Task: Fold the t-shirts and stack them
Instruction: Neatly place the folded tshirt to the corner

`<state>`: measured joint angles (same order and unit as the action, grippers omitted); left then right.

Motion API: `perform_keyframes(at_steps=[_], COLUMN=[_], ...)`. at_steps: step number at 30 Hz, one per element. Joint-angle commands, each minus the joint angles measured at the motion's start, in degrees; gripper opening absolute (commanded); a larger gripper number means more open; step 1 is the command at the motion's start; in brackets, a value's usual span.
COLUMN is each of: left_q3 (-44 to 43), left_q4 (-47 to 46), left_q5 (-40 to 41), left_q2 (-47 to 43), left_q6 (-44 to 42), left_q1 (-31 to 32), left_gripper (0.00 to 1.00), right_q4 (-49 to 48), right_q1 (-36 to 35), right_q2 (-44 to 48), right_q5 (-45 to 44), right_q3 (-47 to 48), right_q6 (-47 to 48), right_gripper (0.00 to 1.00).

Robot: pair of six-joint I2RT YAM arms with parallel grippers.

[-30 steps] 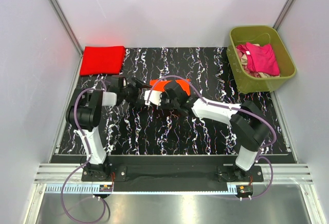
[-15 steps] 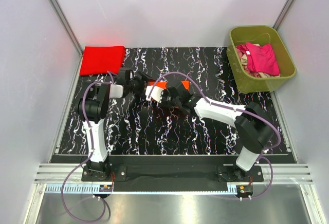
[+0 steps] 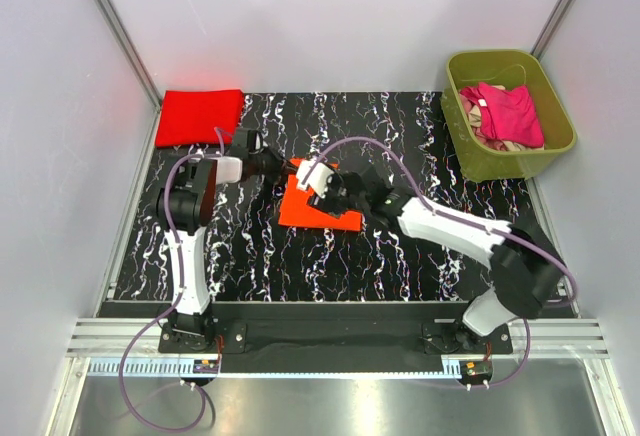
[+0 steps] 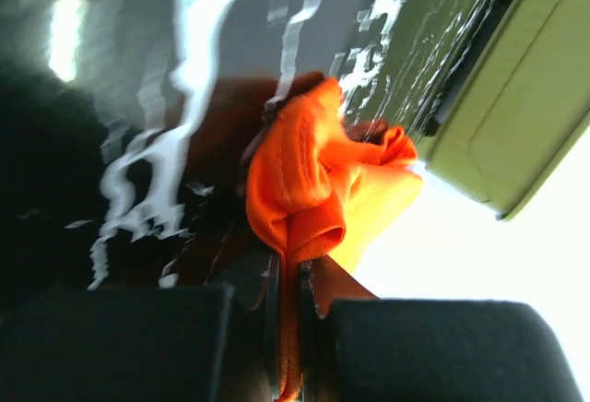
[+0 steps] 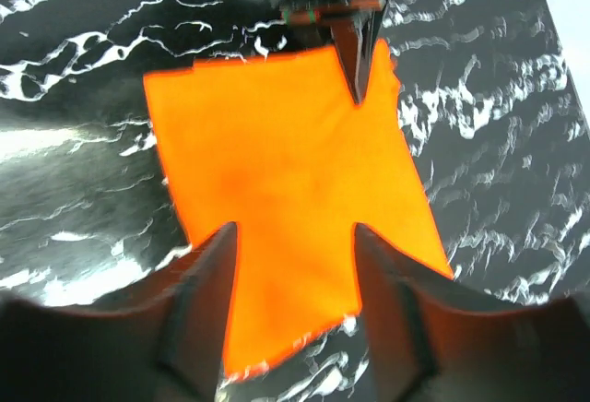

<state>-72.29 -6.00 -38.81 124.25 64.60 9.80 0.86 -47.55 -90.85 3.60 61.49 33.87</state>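
At the far left corner of the black marbled tabletop (image 3: 400,126) lies a red folded t-shirt (image 3: 200,116), flat and well apart from the right arm. Just to its right, the left fingers (image 3: 278,167) reach toward the middle and are pinched tight on a bunched bit of the orange t-shirt (image 3: 318,206); the left wrist view shows the cloth squeezed between them. The rest of that shirt lies spread on the tabletop near the centre, a rough rectangle with one edge running up to the left fingers. Over its near part sit the right fingers (image 5: 198,314), spread wide with orange cloth showing between them and clamping nothing; whether they touch the cloth, I cannot tell. At the far right stands an olive bin (image 3: 560,141) holding crumpled pink clothes (image 3: 508,114).
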Motion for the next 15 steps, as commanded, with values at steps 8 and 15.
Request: perform_keyframes(at_steps=[8, 15], left_q3=[-14.6, -23.4], left_q4=[27.7, 39.3], left_q5=[11.6, 24.2], left_q2=[-8.8, -12.5], left_q6=[-32.2, -45.2], left_q1=[-0.3, -0.3], left_gripper=[0.0, 0.0], right_q4=[11.7, 14.5], right_q1=[0.2, 0.1], right_q2=[20.4, 29.1], right_q5=[-9.4, -9.7], right_q3=[-9.4, -13.6], right_q6=[-13.6, -18.0], right_gripper=[0.71, 0.7])
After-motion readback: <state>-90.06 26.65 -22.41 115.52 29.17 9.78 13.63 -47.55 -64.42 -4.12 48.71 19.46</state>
